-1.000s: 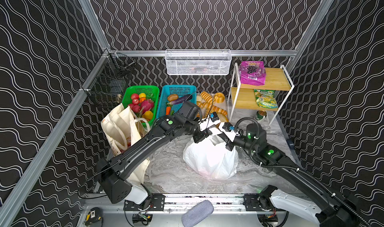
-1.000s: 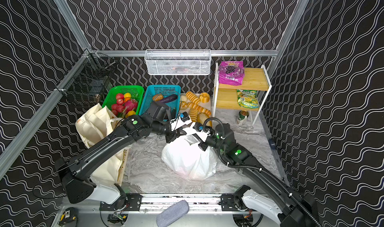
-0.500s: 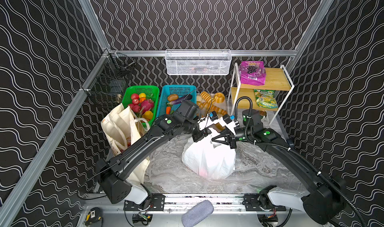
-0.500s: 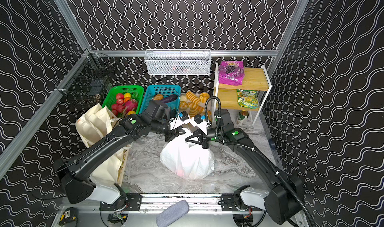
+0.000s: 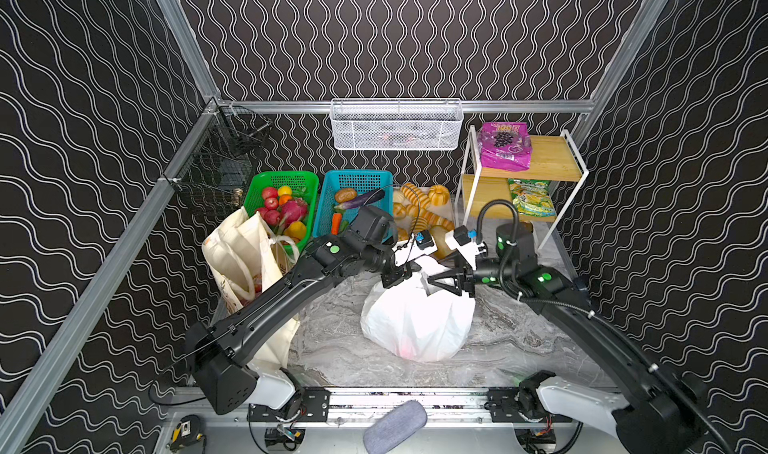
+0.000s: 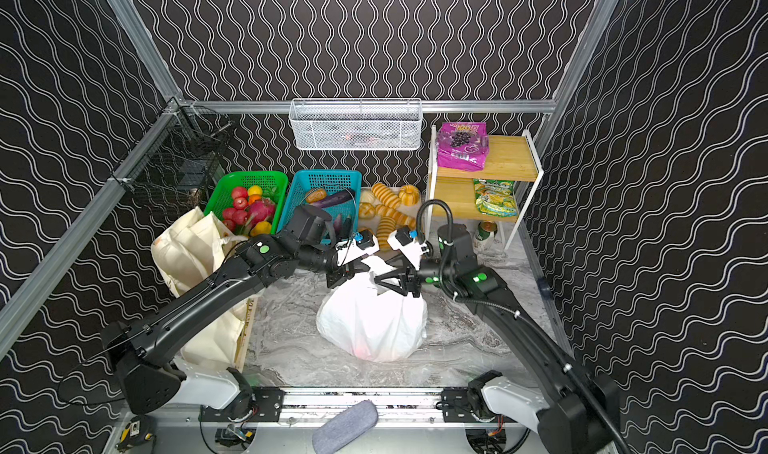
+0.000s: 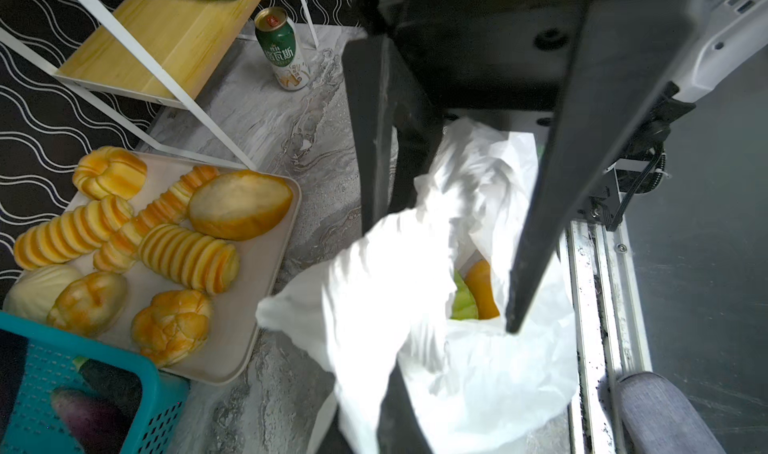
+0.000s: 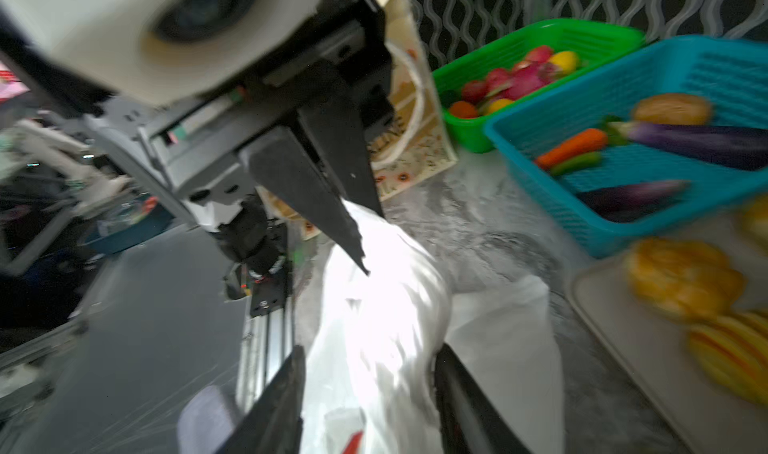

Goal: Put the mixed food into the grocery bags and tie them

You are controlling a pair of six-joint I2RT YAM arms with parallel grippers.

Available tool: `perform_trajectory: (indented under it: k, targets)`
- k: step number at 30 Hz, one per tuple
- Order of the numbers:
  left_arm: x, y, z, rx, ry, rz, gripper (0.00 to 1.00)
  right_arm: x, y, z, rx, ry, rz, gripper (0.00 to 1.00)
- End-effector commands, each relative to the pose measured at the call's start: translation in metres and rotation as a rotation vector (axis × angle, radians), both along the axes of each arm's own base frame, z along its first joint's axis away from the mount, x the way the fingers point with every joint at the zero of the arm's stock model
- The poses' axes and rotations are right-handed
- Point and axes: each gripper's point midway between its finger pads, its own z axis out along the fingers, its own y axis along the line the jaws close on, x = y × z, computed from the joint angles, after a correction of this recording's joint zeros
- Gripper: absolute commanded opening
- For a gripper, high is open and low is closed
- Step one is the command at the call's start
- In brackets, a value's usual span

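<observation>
The white plastic carrier bag (image 5: 415, 323) sits slumped in the middle of the worktop (image 5: 332, 335), between the two arms. It is loaded: orange and green food (image 7: 478, 290) shows through its mouth. The left tool (image 5: 402, 271) is pinched shut on a gathered strip at the bag's top. The right tool (image 5: 438, 283) has its jaws spread with loose film between them, gripping nothing. The film looks thin, slick and floppy, so it would likely slip or tear. It is best taken at a bunched handle loop, never the belly.

Top views look down; both wrist cameras closely share the white bag (image 7: 478, 389).
</observation>
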Motion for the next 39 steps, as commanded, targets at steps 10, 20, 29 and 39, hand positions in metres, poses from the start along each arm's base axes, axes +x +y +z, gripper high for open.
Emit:
perform_trajectory:
  k: [10,20,29,39]
  targets:
    - [0.004,0.003,-0.007,0.016,0.088,0.072,0.0,0.018,-0.018,0.025,-0.18,-0.489,-0.352,0.82]
    - [0.003,0.002,-0.005,0.002,0.113,0.078,0.0,0.026,0.007,0.006,-0.318,-0.616,-0.418,0.68]
    - [0.006,0.003,-0.002,0.001,0.11,0.099,0.0,0.036,0.004,-0.011,-0.371,-0.579,-0.482,0.38]
    - [0.007,0.001,0.0,-0.004,0.117,0.099,0.0,0.022,0.011,-0.009,-0.347,-0.544,-0.405,0.15]
